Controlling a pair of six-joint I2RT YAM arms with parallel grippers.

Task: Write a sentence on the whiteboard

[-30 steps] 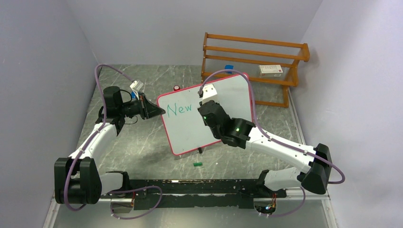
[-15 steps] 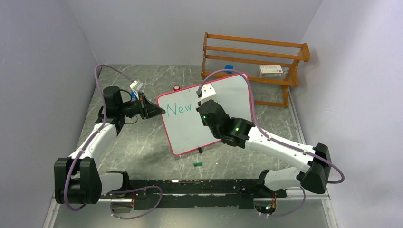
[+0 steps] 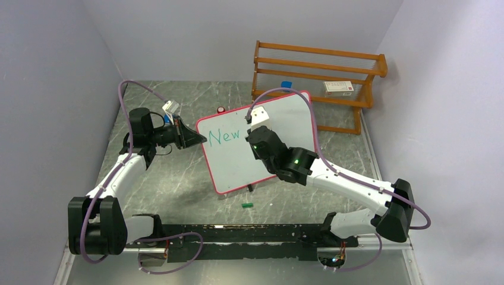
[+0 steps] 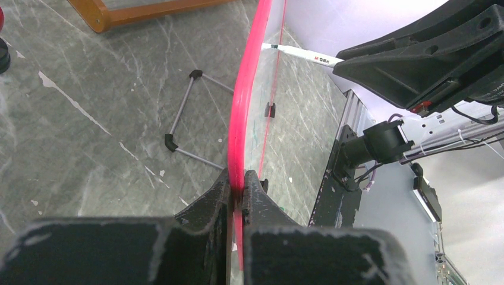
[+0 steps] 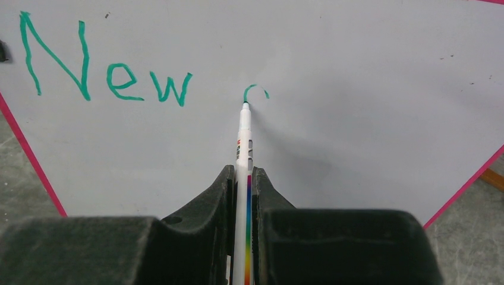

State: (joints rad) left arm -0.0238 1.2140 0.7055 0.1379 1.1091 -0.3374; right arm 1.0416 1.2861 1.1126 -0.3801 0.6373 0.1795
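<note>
So: whiteboard (image 3: 235, 169) is propped tilted on the table (image 3: 172, 178), sentence (image 5: 107, 77) reads only "New" plus a started curve. The right gripper (image 5: 243, 173) clamps the marker (image 5: 243, 142), tip touching the board to write; left gripper (image 4: 236, 184) pinches the pink rim (image 4: 245, 107), probably bracing it against pen pressure.

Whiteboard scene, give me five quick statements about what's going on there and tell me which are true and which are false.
1. The left gripper is clamped on the whiteboard rim. True.
2. The right gripper holds a marker with its tip on the board. True.
3. The sentence is written in blue. False: it is green.
4. Three full words are on the board. False: only "New" and a short curved stroke.
5. The wooden rack stands left of the board. False: it is behind it, toward the far right.
</note>
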